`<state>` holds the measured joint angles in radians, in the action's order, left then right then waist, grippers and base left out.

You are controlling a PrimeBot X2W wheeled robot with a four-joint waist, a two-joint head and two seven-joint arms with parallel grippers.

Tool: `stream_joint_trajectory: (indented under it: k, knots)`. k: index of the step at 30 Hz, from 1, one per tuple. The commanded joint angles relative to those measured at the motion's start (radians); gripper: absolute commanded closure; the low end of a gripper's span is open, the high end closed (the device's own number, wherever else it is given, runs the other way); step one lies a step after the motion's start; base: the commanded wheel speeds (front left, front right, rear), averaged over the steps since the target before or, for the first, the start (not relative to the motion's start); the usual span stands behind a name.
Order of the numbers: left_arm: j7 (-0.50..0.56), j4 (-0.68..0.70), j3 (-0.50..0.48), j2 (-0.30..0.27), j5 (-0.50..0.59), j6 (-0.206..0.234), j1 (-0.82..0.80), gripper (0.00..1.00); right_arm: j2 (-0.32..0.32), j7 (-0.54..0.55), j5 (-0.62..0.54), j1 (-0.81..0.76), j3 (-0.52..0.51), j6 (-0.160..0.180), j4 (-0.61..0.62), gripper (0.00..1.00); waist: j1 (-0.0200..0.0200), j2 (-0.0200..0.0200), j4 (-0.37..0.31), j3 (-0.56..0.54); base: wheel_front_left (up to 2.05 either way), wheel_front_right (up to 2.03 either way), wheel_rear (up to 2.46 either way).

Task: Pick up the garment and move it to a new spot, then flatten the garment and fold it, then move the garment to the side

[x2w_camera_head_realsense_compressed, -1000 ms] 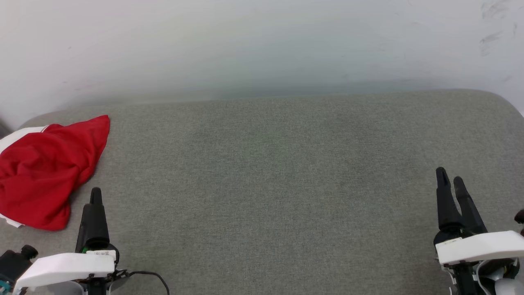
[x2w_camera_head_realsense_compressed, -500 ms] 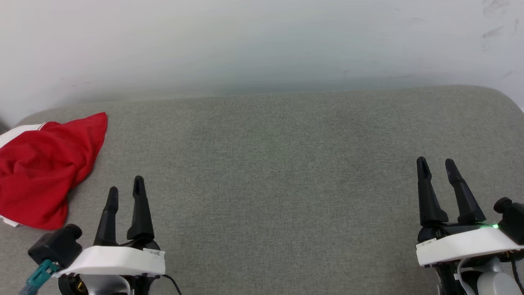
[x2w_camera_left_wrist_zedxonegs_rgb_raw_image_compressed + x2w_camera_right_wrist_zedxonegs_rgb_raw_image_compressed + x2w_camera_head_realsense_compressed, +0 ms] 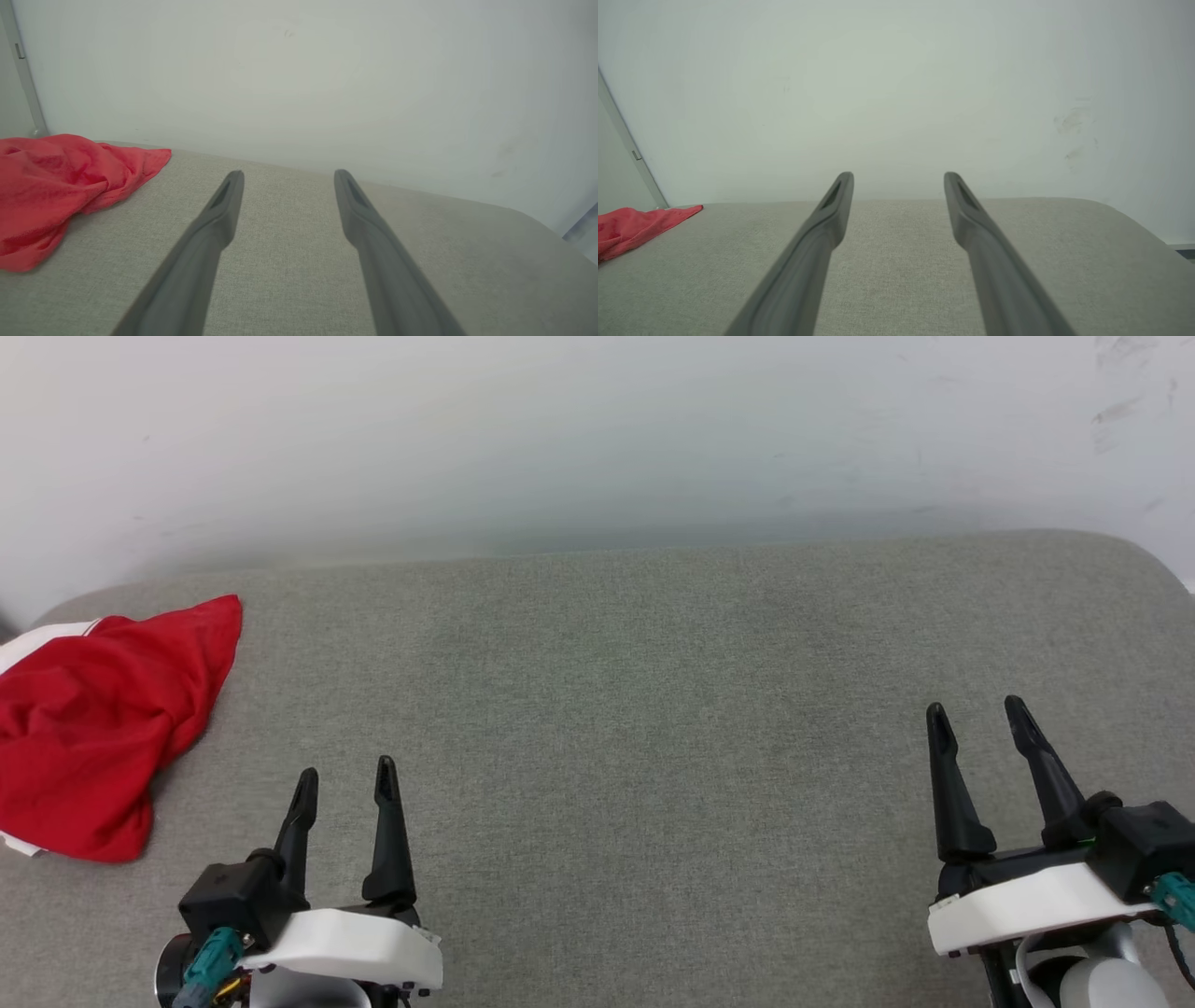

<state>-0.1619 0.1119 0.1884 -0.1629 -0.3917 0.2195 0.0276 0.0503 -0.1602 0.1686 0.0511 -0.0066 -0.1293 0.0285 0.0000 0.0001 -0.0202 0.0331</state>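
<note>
The garment (image 3: 93,728) is a crumpled red shirt with a strip of white at its top left, heaped at the far left of the grey cushioned surface (image 3: 635,709). In the left wrist view the garment (image 3: 51,186) lies left of my fingers, and in the right wrist view the garment (image 3: 635,226) is a red edge far left. My left gripper (image 3: 345,779) hovers open at the lower left, right of the garment and apart from it, holding nothing. My right gripper (image 3: 976,719) stands open at the lower right, nothing between its fingers.
A pale wall (image 3: 597,439) rises right behind the grey surface. The surface's rounded corner (image 3: 1153,569) curves off at the far right. A grey vertical strip (image 3: 21,70) runs down the wall's left side.
My left gripper has swung right, away from the garment, and turned so both fingers show spread. My right gripper has shifted left and turned likewise. The garment has not moved.
</note>
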Motion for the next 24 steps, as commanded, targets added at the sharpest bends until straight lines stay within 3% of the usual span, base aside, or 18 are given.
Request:
stream_joint_trajectory:
  k: [1,15,20,24]
  knots:
    - [-0.007,0.011,0.005,-0.01,0.018,0.006,-0.007,0.0,0.0,-0.008,-0.024,0.001,0.002,-0.002,0.008,0.0,0.0,-0.0001,0.0,0.0,0.0,0.0,0.0]
    - [-0.039,-0.016,0.108,-0.055,0.115,0.065,-0.007,0.0,0.0,-0.041,-0.151,-0.007,0.027,-0.002,-0.003,0.0,0.0,-0.0001,-0.005,-0.003,0.0,0.0,0.0]
    - [-0.05,-0.002,0.054,-0.014,0.081,0.002,0.017,0.0,0.0,-0.052,-0.119,-0.013,0.025,-0.001,-0.006,0.0,0.0,-0.0001,-0.006,-0.002,0.0,0.0,0.0]
    - [-0.058,0.0,-0.019,0.033,0.077,-0.082,0.04,0.0,0.0,-0.061,-0.064,-0.017,0.013,-0.001,-0.021,0.0,0.0,-0.0001,-0.008,0.001,0.0,0.0,0.0]
